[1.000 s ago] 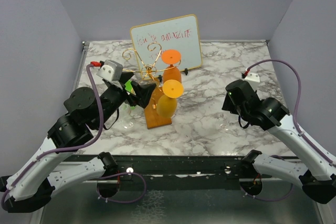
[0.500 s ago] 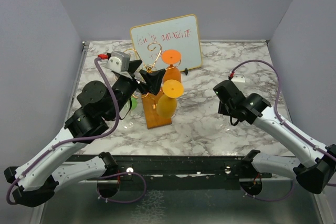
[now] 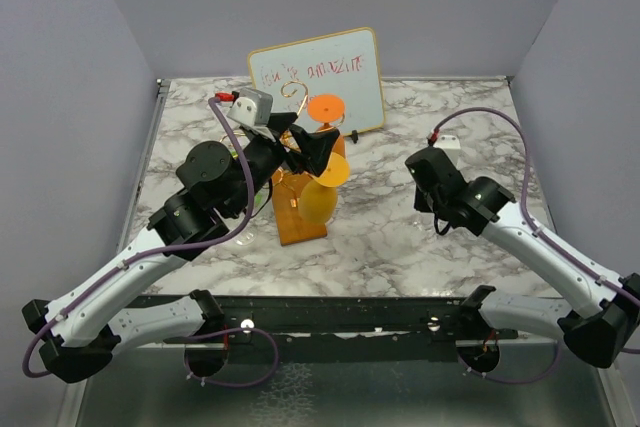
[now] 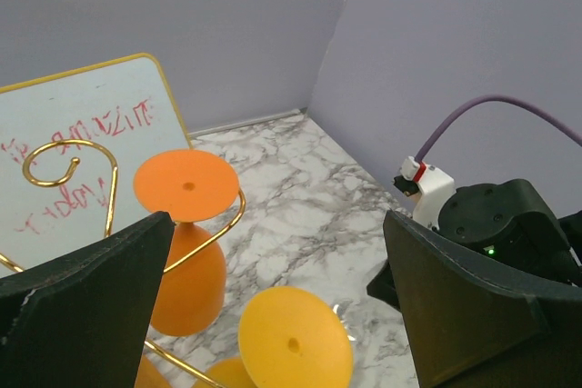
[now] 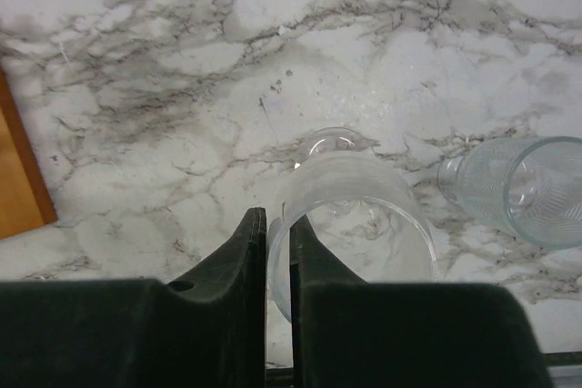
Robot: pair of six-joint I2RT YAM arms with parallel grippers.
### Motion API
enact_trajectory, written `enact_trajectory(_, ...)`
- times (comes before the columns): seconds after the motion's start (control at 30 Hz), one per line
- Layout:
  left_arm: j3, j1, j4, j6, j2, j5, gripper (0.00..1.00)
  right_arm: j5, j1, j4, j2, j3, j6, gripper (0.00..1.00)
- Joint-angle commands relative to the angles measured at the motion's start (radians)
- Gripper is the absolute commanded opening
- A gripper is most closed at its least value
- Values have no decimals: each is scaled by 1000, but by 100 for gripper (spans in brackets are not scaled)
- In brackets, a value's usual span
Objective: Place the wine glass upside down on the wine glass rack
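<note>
The wine glass rack (image 3: 297,226) stands mid-table on its orange-brown wooden base. Its gold wire arms (image 4: 111,195) carry an orange glass (image 4: 186,186) and a yellow glass (image 4: 295,339), both hanging upside down. My left gripper (image 3: 310,148) hovers over the rack top, jaws wide open and empty (image 4: 277,224). My right gripper (image 3: 434,211) is right of the rack. In the right wrist view it (image 5: 277,221) is shut on the rim of a clear wine glass (image 5: 355,211), whose foot points away over the marble.
A framed whiteboard (image 3: 318,79) with red writing leans behind the rack. A second clear glass (image 5: 524,191) stands upright just right of the held one. The rack's base corner (image 5: 20,179) shows to the left. Purple walls enclose the marble table.
My left arm has swung from the rack's left side up and right to above the rack, still open. My right arm has shifted a little left and down, and its gripper has closed on the clear glass.
</note>
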Motion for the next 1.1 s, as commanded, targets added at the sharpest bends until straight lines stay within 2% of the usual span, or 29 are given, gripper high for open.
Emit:
enact_trajectory(0.0, 41, -4, 73, -110, 23, 85, 99, 81, 3, 166, -86, 65, -74, 1)
enact_trajectory(0.27, 108, -3, 169, -323, 129, 124, 99, 122, 3, 553, -223, 58, -211, 1)
enact_trajectory(0.4, 201, -3, 176, -432, 222, 162, 99, 73, 3, 789, -305, 36, -296, 1)
enact_trajectory(0.57, 299, -3, 175, -562, 329, 134, 99, 1, 2, 1074, -377, 8, -375, 1)
enact_trajectory(0.67, 403, -3, 142, -610, 402, 135, 97, -25, 3, 1177, -389, 18, -411, 1)
enact_trajectory(0.87, 530, -3, 230, -728, 521, 226, 96, -145, 3, 1385, -419, -25, -403, 1)
enact_trajectory(1.07, 567, -3, 336, -823, 580, 232, 97, -241, 3, 1514, -426, -60, -330, 1)
